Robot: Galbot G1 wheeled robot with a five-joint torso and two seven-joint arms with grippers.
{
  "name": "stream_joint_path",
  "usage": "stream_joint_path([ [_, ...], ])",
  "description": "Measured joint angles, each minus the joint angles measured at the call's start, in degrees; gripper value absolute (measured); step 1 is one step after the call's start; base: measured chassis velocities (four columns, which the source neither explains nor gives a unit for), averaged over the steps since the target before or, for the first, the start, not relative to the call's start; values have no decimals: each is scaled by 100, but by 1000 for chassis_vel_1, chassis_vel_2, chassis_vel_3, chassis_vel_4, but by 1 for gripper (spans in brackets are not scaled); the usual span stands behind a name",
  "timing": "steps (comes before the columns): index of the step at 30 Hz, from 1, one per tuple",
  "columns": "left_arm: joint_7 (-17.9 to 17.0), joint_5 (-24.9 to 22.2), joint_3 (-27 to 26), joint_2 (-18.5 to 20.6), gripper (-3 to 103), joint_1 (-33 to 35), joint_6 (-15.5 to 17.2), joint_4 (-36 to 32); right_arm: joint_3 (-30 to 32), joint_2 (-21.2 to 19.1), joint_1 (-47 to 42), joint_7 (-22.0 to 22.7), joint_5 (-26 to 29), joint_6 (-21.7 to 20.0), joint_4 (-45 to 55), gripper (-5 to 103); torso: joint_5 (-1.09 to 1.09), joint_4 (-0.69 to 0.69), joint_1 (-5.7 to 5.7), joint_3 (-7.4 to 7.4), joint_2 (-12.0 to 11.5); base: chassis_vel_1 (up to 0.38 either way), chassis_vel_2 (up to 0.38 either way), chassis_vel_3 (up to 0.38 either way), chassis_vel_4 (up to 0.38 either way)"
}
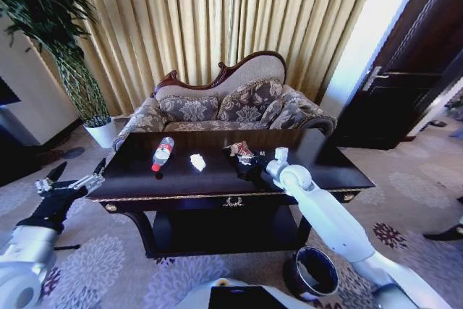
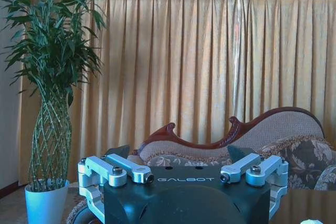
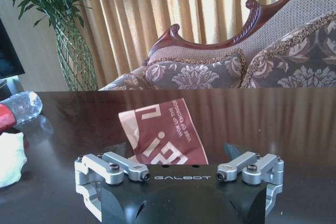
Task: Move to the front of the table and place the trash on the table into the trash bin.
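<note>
Right gripper point(image 1: 244, 158) is out over the table point(image 1: 217, 182), sitting right at the red-and-white wrapper point(image 1: 241, 150). From the right wrist view its jaws are spread wide with the wrapper point(image 3: 164, 139) standing between them, nothing clamped yet as far as I can see. That wrapper is propped up on edge and leaning a bit, with white lettering running up its side. I can make out something like "UP THE VIBE OF" but the rest is too crumpled to read. Gripper body itself says GALBOT on the front in both wrist views.

Clear plastic bottle point(image 1: 162, 153) is lying on its side on the tabletop, left of centre. Its long axis runs roughly front to back with a slight slant, red label around the near half, clear end pointing toward the sofa point(image 1: 231, 103). In the right wrist view it peeks in at the edge point(image 3: 18, 109). Can't read the label.

Crumpled white paper point(image 1: 197, 161) sits between the bottle and the wrapper, apart from both.

Trash bin point(image 1: 312, 273) is on the carpet by the table's front right leg, under the right arm.

Left gripper point(image 1: 72, 179) hangs off the table's left end with its fingers splayed, holding nothing.
</note>
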Motion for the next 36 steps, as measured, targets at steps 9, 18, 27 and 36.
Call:
stream_joint_path([
  [9, 8, -2, -6, 0, 100, -3, -3, 0, -71, 33, 67, 5, -20, 2, -38, 100, 0, 0, 0, 0, 0, 0, 0, 0, 0],
  [18, 14, -3, -13, -3, 100, -1, -9, 0, -94, 68, 94, 18, -41, 4, -41, 102, 0, 0, 0, 0, 0, 0, 0, 0, 0],
  [27, 31, -4, -11, -23, 100, -5, -18, 0, -65, 52, 83, 24, -47, 11, -42, 72, 0, 0, 0, 0, 0, 0, 0, 0, 0],
  [36, 43, -3, -8, -21, 100, -8, -31, 0, 17, 15, -2, 27, -55, 19, 14, 39, 0, 0, 0, 0, 0, 0, 0, 0, 0],
])
